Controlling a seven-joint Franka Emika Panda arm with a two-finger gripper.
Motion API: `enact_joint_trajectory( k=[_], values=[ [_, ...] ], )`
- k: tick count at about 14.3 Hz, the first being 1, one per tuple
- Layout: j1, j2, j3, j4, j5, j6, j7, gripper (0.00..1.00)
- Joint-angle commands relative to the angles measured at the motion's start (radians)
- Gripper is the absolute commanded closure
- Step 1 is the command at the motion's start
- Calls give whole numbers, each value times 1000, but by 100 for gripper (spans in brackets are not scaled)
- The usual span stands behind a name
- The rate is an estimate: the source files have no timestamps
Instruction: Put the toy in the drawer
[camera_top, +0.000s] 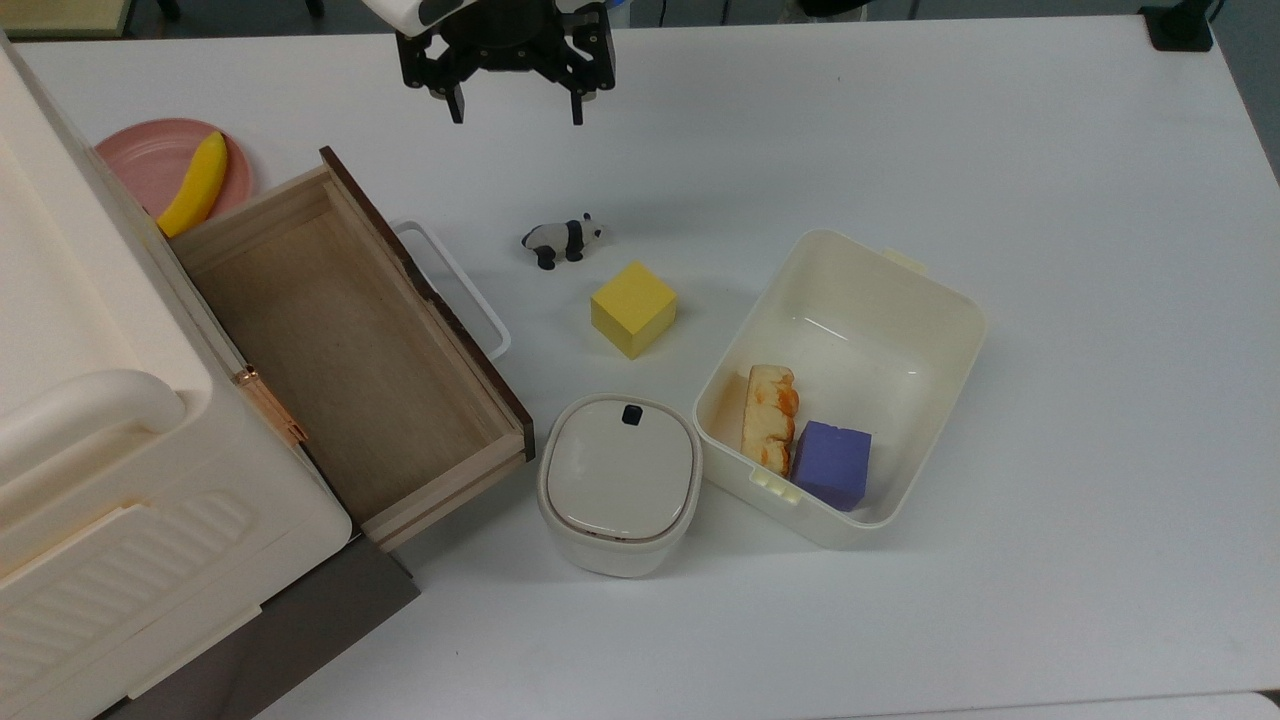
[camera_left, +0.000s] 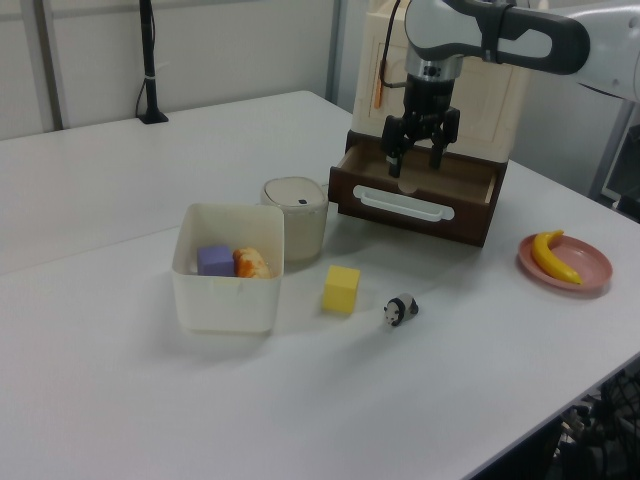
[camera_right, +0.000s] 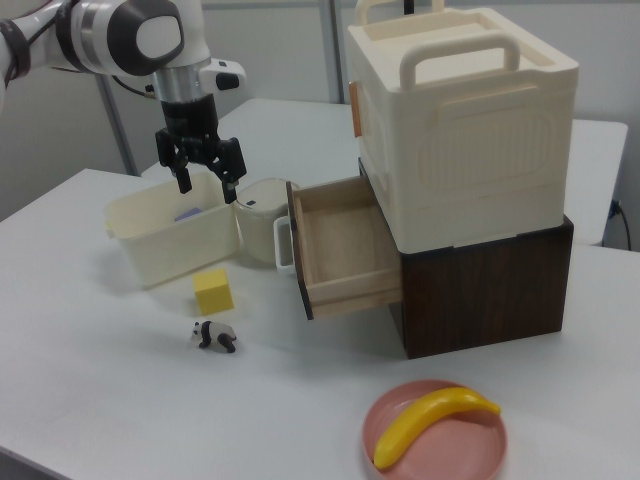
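At the top view's far left, a pink round plate (camera_top: 150, 160) carrying a yellow banana (camera_top: 196, 184) is seen on the white surface (camera_top: 900, 130), beside a cream plastic storage box with a loop handle (camera_top: 70, 400). This box is stacked on a dark brown cabinet (camera_right: 490, 290), as the right view shows. From the cabinet a long shallow light-wood drawer with a dark brown front panel and white loop handle (camera_top: 340, 350) is pulled out, open, with nothing lying in it.

Above the surface, near the top view's upper edge, the black two-finger pincer (camera_top: 516, 108) of the arm is held with its fingers spread apart and nothing between them. It hangs in the air, well apart from the toy.

The small black-and-white panda figurine (camera_top: 561, 240) is standing on the surface to the right of the drawer's handle in the top view, outside the drawer. Just beside it, nearer the top view's lower edge, a yellow foam cube (camera_top: 633, 308) is placed, apart from the panda.

Below the cube in the top view, a cream rounded lidded pot with a small black knob (camera_top: 619, 482) is set just beside the drawer's corner. To its right, an open cream plastic tub (camera_top: 900, 290) is placed, in which an orange-and-cream bread-like piece (camera_top: 769, 416) and a purple cube (camera_top: 833, 464) are lying side by side.
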Motion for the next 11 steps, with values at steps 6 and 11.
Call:
enact_joint_trajectory(
  k=[6,11],
  values=[
    [1,-17,-1,-19,17,-21,2,0],
    [2,-17,-1,-19,16,-32,-11,0]
  ],
)
